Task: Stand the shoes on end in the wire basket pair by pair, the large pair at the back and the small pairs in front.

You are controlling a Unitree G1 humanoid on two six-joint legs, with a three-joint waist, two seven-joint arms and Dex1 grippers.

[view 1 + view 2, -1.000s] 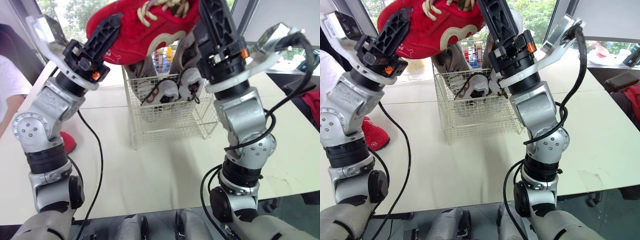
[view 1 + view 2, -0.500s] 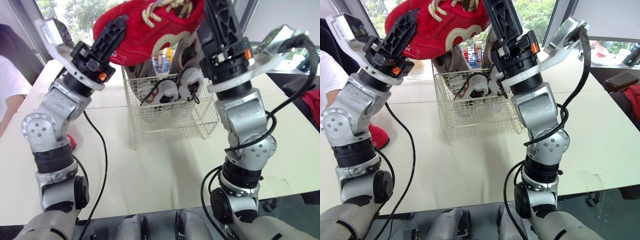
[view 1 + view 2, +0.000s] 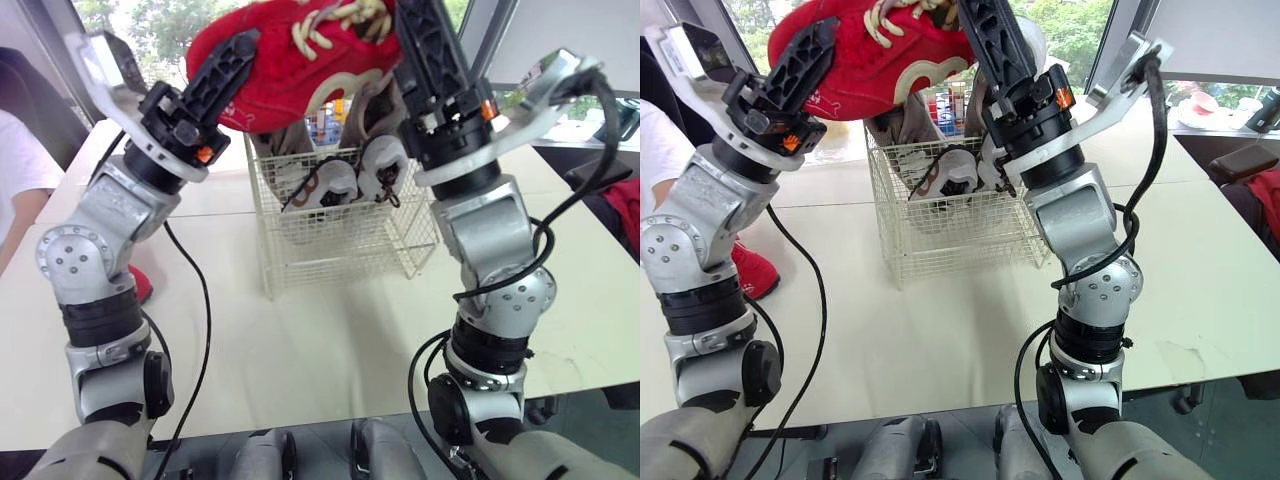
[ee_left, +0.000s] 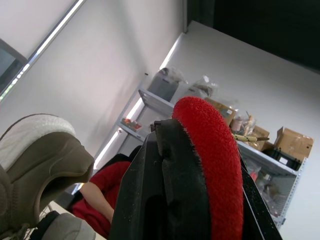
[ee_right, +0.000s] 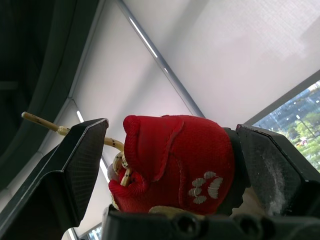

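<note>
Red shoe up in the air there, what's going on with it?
The left gripper and right gripper each clamp one end of a large red shoe, holding it up over the wire basket on the table. Grey-and-white shoes already stand on end inside. A second red shoe lies on the table to the robot's left.

Shoe (image 3: 290,70) up over basket (image 3: 340,245), other shoes (image 3: 342,180) inside.

red shoe (image 3: 275,75) shifted right, left tool (image 3: 235,58) inward
</note>
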